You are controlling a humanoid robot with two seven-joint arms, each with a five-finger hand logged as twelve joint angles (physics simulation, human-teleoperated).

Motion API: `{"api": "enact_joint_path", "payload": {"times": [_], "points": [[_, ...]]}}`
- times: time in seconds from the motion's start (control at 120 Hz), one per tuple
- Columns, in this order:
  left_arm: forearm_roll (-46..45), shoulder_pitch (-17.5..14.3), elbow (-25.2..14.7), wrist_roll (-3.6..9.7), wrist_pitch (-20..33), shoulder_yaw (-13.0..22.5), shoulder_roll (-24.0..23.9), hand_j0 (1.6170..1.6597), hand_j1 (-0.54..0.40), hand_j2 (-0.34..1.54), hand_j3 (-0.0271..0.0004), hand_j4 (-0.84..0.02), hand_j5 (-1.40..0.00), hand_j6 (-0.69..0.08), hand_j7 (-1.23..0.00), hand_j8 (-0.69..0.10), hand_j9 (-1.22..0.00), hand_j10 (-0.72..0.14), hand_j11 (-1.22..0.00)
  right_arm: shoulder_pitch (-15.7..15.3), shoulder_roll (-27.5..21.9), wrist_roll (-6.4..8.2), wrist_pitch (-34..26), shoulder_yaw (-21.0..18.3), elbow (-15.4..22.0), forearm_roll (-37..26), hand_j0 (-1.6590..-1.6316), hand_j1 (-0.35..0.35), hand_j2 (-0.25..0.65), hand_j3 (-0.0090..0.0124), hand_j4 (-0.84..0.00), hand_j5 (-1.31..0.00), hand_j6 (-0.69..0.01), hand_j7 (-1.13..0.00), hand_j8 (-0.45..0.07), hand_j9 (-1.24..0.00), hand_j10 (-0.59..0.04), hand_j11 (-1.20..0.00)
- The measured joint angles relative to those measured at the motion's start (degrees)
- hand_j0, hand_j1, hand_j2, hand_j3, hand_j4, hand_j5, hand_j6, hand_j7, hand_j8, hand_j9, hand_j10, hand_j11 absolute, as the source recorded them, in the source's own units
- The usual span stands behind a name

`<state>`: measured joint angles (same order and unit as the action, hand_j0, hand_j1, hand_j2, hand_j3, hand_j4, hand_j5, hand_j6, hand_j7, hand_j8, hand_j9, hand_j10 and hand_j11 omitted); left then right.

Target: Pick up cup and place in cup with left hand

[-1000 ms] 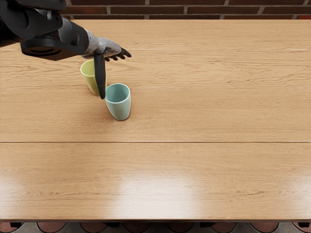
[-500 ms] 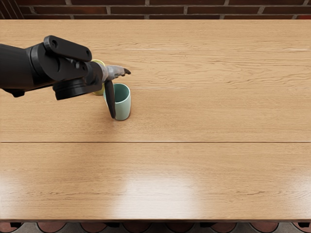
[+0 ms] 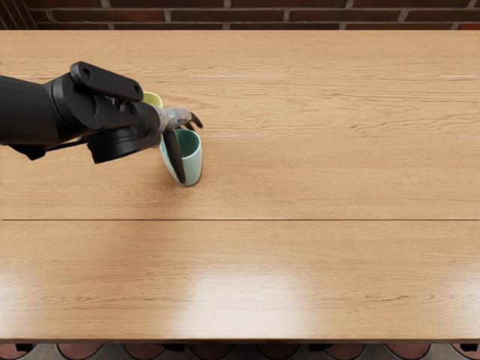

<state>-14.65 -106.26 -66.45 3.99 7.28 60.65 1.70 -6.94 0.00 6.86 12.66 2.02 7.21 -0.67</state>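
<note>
My left hand [image 3: 190, 153] is at the teal cup [image 3: 193, 166], which stands upright on the table. Its long dark thumb lies across the cup's left front side, while the other fingers bend slightly beyond the back rim. The hand is still open around the cup, and whether it touches the wall cannot be told. Behind the wrist, the yellow-green cup [image 3: 153, 98] shows only part of its rim and upper side; the forearm and hand hide the rest. The right hand is out of view.
The wooden table [image 3: 315, 180] reaches to a brick wall [image 3: 315, 15] at the back. My left forearm comes in low from the left edge, covering the table area left of the cups.
The left hand has come forward and down from above the yellow-green cup to the teal one. Its fingers have lately bent a little more. The teal cup has not visibly moved.
</note>
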Motion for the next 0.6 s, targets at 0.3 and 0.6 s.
{"api": "enact_joint_path", "payload": {"times": [0.3, 0.6], "points": [[-2.5, -0.2, 0.0, 0.0, 0.0, 0.0, -0.1, 1.6538, 0.037, 0.03, 0.0, -0.428, -0.56, -0.415, -0.57, -0.343, -0.59, -0.406, -0.59, 0.0, 0.0, 0.0, 0.0, 0.0, 0.0, 0.0, -1.6581, -0.334, -0.003, 0.0, -0.013, -0.02, -0.013, -0.02, -0.013, -0.02, -0.013, -0.02], [-4.6, -5.8, -2.2, 2.6, -1.3, 0.0, 2.1, 1.6502, -0.068, 0.1, 0.0, -0.401, -0.92, -0.206, -0.86, -0.141, -0.86, -0.291, -0.87, 0.0, 0.0, 0.0, 0.0, 0.0, 0.0, 0.0, -1.6581, -0.334, -0.003, 0.0, -0.012, -0.02, -0.012, -0.02, -0.012, -0.02, -0.012, -0.02]]}}
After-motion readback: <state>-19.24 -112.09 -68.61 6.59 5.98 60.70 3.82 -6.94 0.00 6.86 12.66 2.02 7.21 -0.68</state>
